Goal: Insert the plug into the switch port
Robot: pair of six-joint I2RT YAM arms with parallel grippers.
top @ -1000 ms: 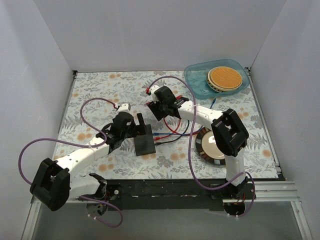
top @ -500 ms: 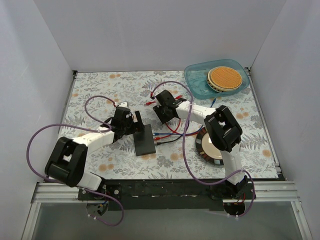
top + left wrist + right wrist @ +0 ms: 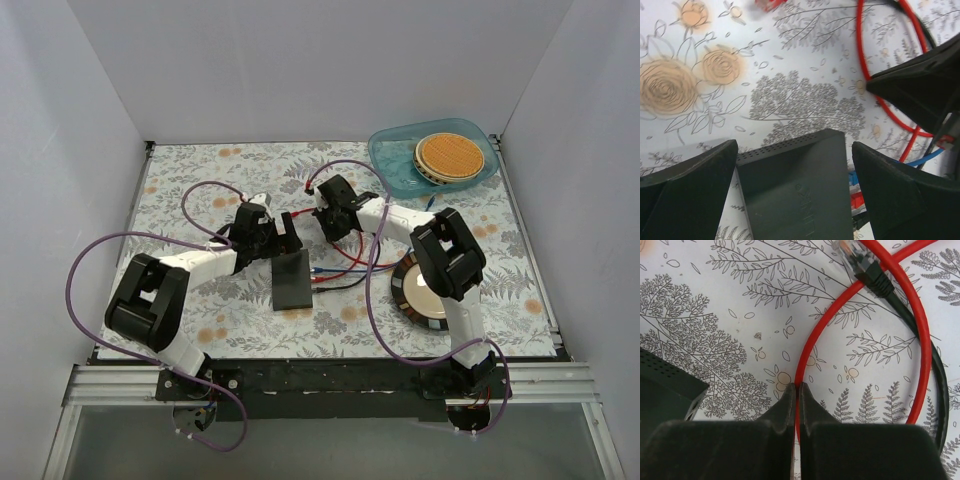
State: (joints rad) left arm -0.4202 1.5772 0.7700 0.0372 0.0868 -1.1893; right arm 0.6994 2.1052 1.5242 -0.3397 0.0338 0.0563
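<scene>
Your right gripper just pinched the red cable (mid-cord, so expect a regrasp); left gripper straddles the switch, jaws apart.

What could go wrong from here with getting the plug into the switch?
The right gripper is shut on the red cable mid-length, not at a plug, so the end may flop and aim badly. The left gripper straddles the switch but stands open, so it could slide when pushed. The red loop crosses the black cable and might drag it.
</scene>
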